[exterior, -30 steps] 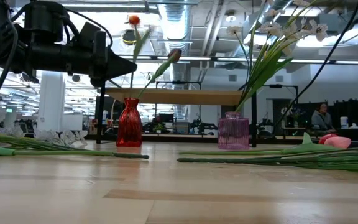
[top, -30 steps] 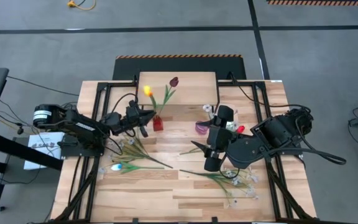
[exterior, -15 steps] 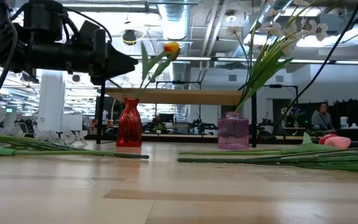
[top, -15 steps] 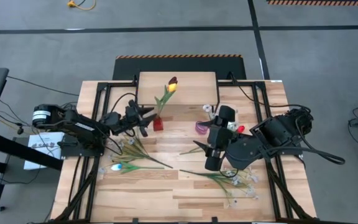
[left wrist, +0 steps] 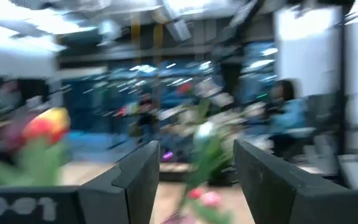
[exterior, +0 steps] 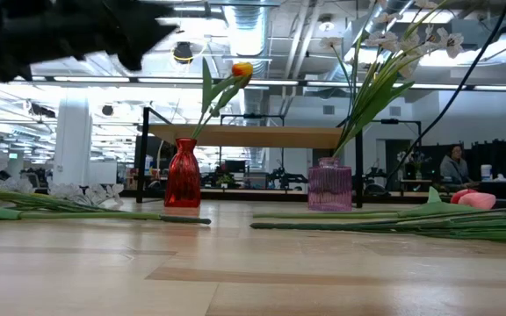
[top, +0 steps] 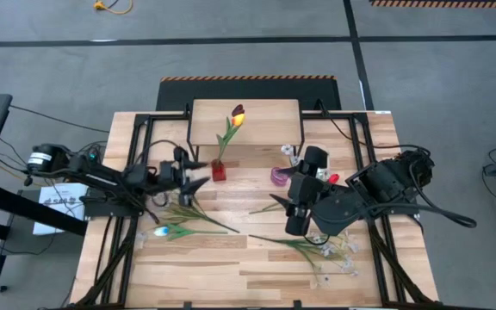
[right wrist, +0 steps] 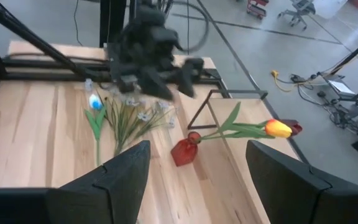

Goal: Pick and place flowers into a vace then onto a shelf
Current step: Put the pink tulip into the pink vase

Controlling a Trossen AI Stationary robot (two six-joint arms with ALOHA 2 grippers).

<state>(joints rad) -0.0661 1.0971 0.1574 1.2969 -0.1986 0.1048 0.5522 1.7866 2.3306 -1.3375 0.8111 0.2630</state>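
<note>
The number 001 shows on the left finger in the left wrist view. In the high view a small red glass vase (top: 219,170) stands on the slatted wooden worktop (top: 257,267) just in front of the low light-wood shelf (top: 265,120), holding an orange-yellow tulip (top: 238,118) and a dark red tulip (top: 238,110) whose green stems lean toward the frame's top right, heads over the shelf. The left claw (top: 198,174), blurred, sits just left of the vase, fingers spread and empty. The right claw (top: 275,207) waits at centre right, jaws wide, empty. The low view shows a ribbed purple vase (exterior: 329,186) carrying a white blossom spray (exterior: 385,53), beneath the shelf. Loose flowers (top: 183,222) lie flat at lower left, stems running roughly left to right.
</note>
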